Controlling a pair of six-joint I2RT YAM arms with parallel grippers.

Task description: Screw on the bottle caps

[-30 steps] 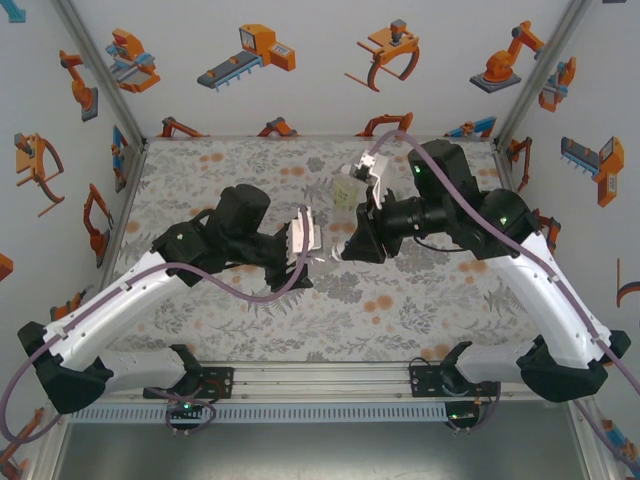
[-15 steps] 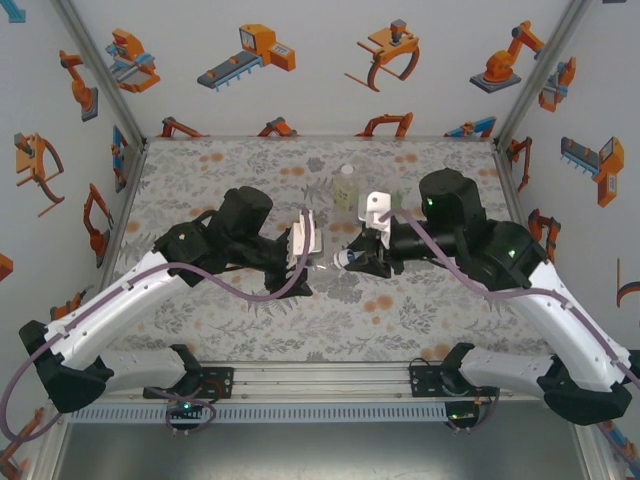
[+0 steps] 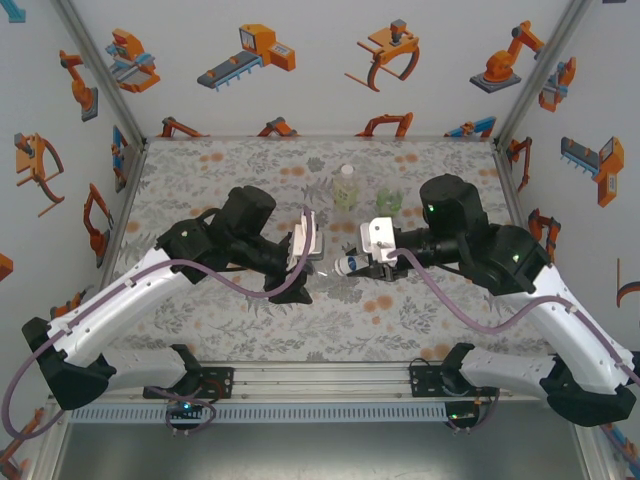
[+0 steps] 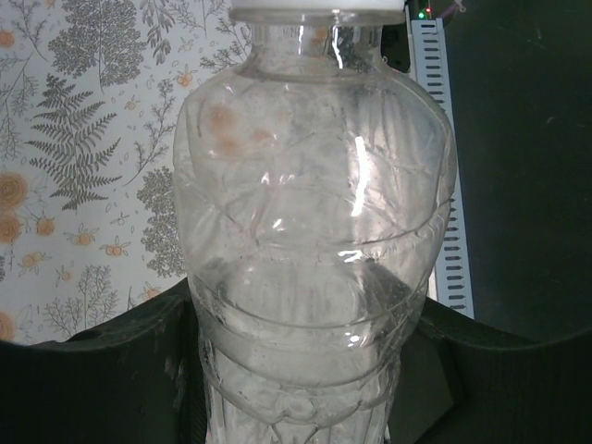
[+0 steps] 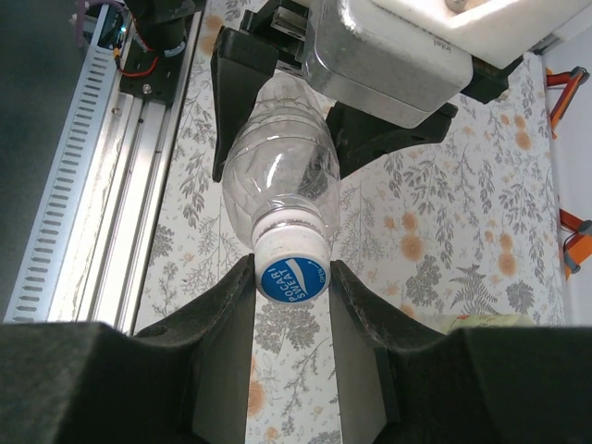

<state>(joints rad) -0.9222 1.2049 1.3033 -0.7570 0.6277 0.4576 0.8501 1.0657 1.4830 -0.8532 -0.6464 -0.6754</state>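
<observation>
One clear bottle [image 5: 282,180] lies level above the floral mat [image 3: 200,190]: your left gripper [image 3: 303,270] clamps its body, neck pointing toward 3 o'clock, straight into your right gripper [image 5: 292,277], closed on the blue-topped cap [image 5: 292,279]. Farther, at 12 o'clock, a labelled bottle [image 3: 346,188] and a green bottle [image 3: 388,200] stand.

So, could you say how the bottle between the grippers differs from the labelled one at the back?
The held bottle lies sideways, gripped by the left gripper, its blue-topped cap in the right gripper; the labelled bottle stands upright on the mat. The held bottle looks bare and clear; the labelled bottle wears pale yellow-green. Both appear capped.
</observation>
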